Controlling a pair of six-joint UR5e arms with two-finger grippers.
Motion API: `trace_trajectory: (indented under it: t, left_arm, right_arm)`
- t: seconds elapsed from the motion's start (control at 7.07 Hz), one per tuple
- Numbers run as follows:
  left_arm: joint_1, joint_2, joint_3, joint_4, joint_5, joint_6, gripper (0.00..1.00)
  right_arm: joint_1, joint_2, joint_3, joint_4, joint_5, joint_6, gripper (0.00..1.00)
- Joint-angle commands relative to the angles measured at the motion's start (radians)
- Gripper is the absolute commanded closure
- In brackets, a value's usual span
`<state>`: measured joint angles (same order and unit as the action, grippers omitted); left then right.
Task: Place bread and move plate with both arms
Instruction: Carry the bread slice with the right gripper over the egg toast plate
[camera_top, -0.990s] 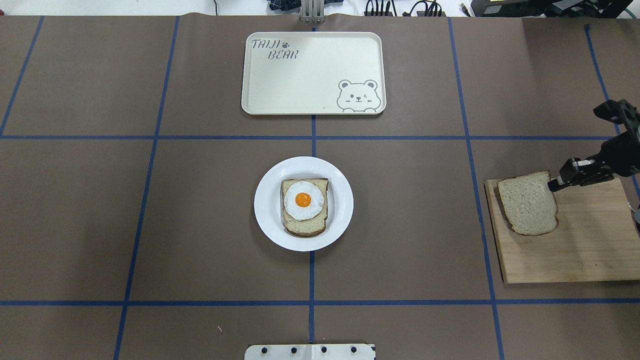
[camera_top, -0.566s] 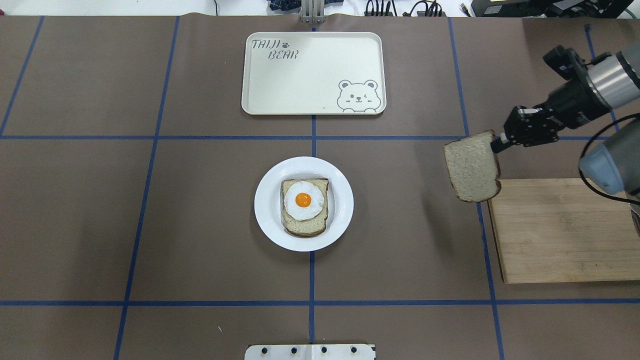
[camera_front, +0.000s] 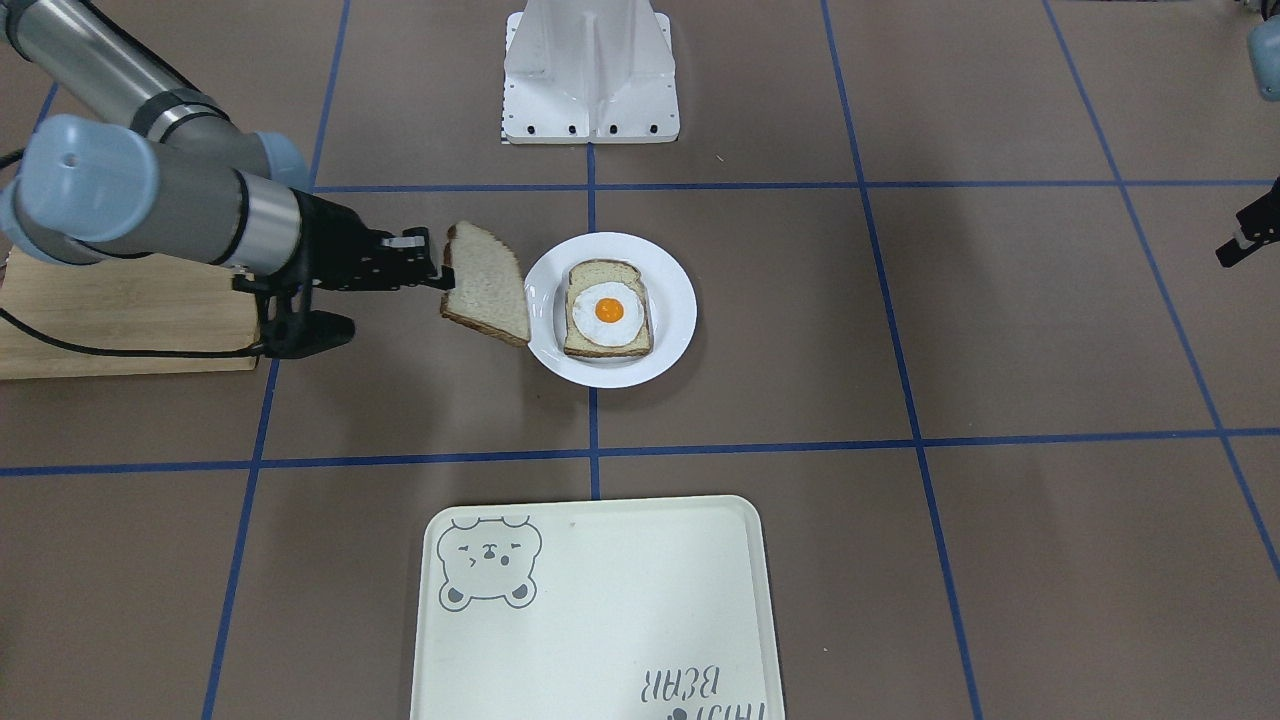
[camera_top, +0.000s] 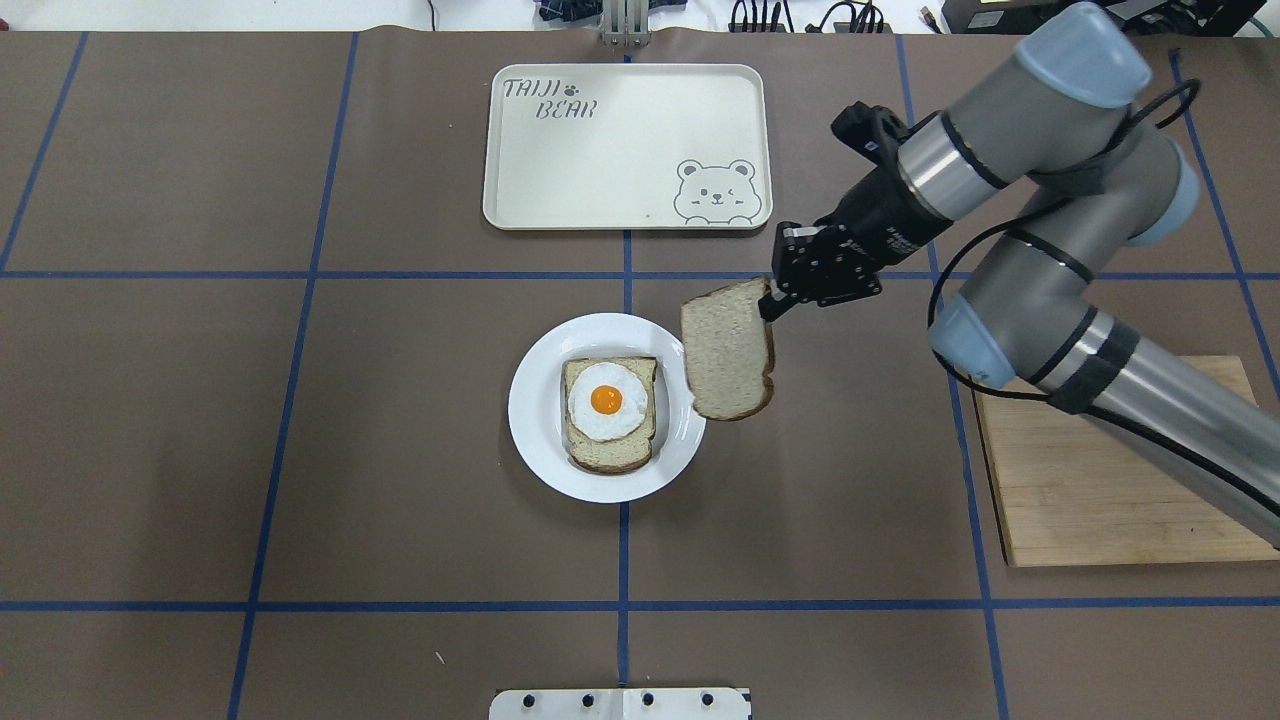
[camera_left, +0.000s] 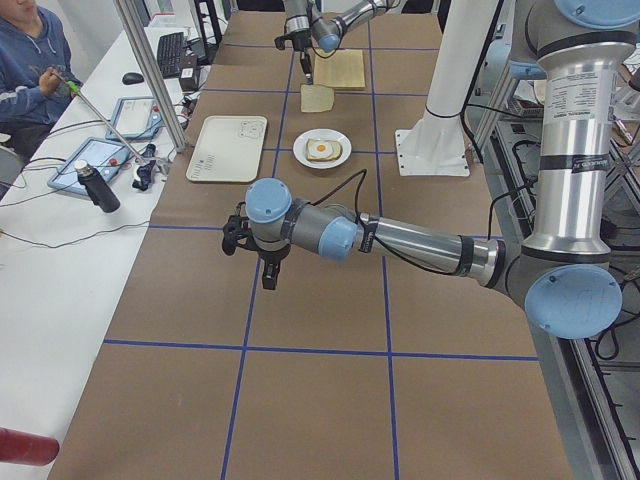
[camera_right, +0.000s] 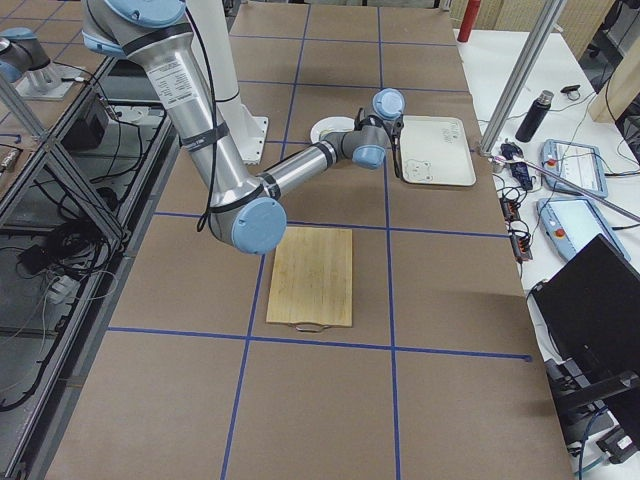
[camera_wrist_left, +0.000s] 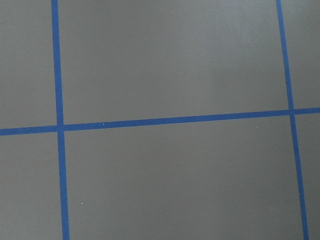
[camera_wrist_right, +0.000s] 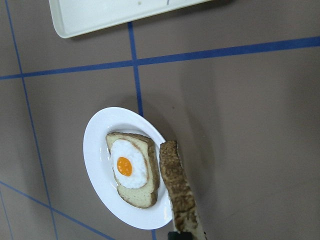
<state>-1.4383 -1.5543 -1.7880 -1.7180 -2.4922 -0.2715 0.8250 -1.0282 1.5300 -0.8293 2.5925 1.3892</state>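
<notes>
Bread (camera_top: 728, 350), pale square slice, brown crust, tilted

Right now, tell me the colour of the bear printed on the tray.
Grey outline on the cream tray; the bear print shows best in the overhead view.

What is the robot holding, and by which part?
The right gripper pinches the bread by its crust edge, near one corner.
</notes>
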Motion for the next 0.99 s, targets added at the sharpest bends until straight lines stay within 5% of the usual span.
trace_trajectory:
  t: [0.0, 0.57, 0.85]
  left_arm:
    - [-0.002, 0.013, -0.007, 0.0, -0.019, 0.0, 0.02]
    - [-0.002, 0.017, -0.014, 0.0, -0.017, 0.002, 0.02]
    - [-0.002, 0.017, -0.014, 0.0, -0.017, 0.002, 0.02]
  right_arm:
    - [-0.116, 0.101, -0.024, 0.001, -0.134, 0.107, 1.0]
    - [-0.215, 0.103, -0.03, 0.006, -0.262, 0.166, 1.0]
    - [-0.216, 0.102, -0.101, 0.103, -0.29, 0.166, 1.0]
